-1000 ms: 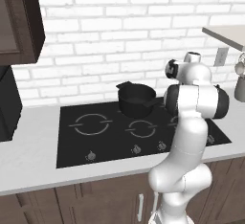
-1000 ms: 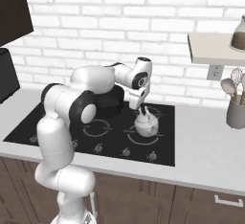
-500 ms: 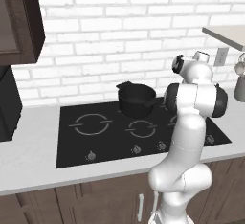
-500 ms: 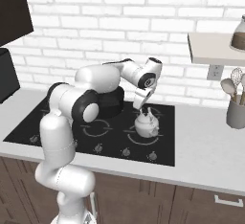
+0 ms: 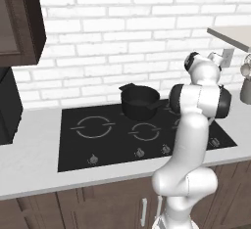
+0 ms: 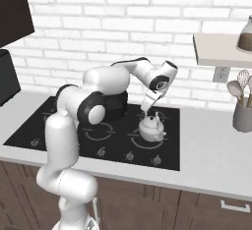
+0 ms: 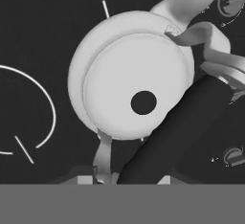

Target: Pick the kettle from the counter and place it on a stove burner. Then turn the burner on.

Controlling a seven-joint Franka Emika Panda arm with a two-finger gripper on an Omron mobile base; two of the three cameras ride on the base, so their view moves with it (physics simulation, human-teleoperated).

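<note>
Black cooktop (image 6: 54, 126) carries the kettle (image 6: 151, 130); my tool (image 6: 147, 110) at its 12 o'clock looks open, empty.

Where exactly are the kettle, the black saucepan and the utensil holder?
kettle (image 6: 150, 131): right base view, on its rounded body.
black saucepan (image 5: 138, 103): left base view, on its side wall.
utensil holder (image 6: 242, 116): right base view, on its grey cup.

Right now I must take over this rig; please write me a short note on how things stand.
Hand: above the kettle, just over its arched handle; whether it grips the handle I cannot tell.
Kettle: upright on the black cooktop, on a front right ring marking, right of the black saucepan.
Done: kettle is off the counter and on the stove.
Left: release and lift the hand if it has not, then turn on that burner with its knob in the front row.
</note>
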